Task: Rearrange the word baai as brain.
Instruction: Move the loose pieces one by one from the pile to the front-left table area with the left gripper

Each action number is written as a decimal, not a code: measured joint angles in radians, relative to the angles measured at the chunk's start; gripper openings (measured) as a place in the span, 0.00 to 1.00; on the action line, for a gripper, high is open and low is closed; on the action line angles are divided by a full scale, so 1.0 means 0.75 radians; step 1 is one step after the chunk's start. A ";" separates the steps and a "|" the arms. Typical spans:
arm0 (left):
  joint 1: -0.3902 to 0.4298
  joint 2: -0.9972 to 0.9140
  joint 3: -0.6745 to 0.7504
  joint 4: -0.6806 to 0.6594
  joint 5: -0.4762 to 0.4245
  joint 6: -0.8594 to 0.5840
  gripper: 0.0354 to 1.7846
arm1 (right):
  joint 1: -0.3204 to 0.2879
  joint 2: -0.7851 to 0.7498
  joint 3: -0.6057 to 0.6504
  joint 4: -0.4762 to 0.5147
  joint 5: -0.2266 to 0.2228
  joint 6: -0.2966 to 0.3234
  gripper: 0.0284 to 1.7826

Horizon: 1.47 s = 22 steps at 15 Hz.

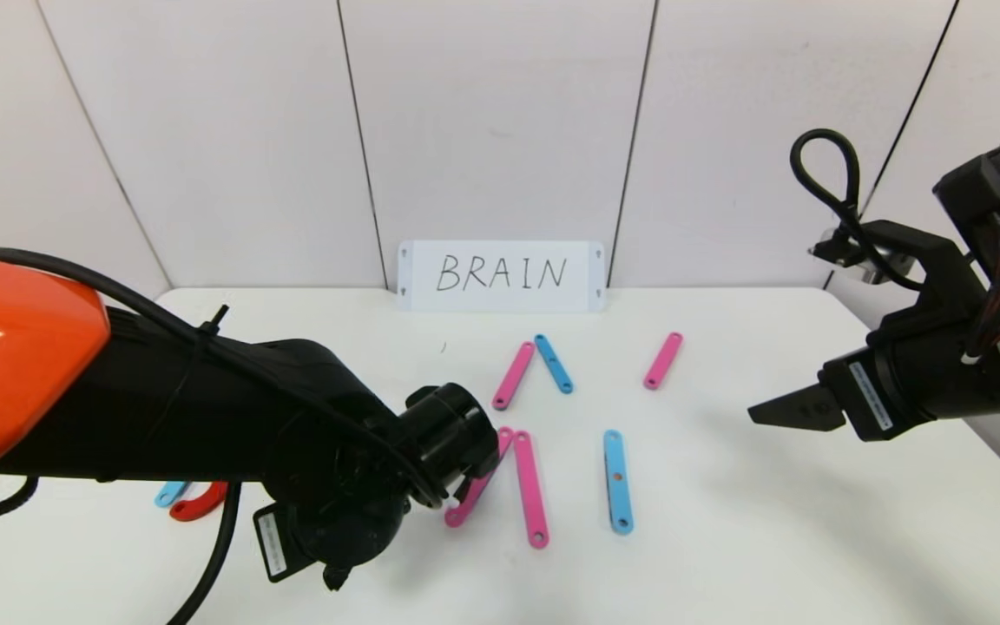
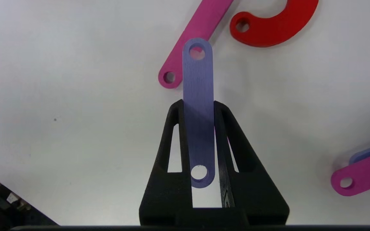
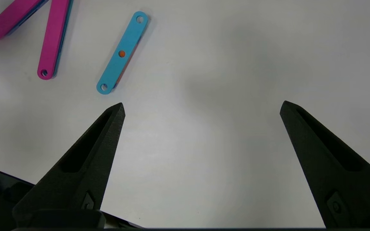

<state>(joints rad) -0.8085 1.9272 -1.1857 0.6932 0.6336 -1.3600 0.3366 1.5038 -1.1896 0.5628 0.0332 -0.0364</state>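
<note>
Left wrist view shows my left pincer (image 2: pixel 199 109) clamped tight on a purple strip (image 2: pixel 198 96), gripped by its long edges, one holed end poking out past my fingertips and lifted off the table (image 2: pixel 59 96). Under that end lie a pink strip (image 2: pixel 191 45) and a red curve (image 2: pixel 268 25), just beside each other. In the head view the rest of the word sits mid-table: two pink strips (image 1: pixel 531 488) in a V by my wrist, a blue strip (image 1: pixel 617 480) to their right, and more pieces farther off below the card (image 1: pixel 500 275). My right pincer (image 1: pixel 791 408) hangs wide open and empty at the right. To place this well, I should keep the strip level, lower it flat, and release only once it rests, without nudging its neighbours.
</note>
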 joint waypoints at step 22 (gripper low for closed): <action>0.022 0.088 -0.090 0.039 -0.150 -0.031 0.13 | 0.007 0.013 0.003 0.000 0.002 -0.001 0.95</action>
<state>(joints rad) -0.7923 1.9930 -1.2532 0.7221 0.5209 -1.3830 0.3419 1.5138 -1.1872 0.5628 0.0349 -0.0368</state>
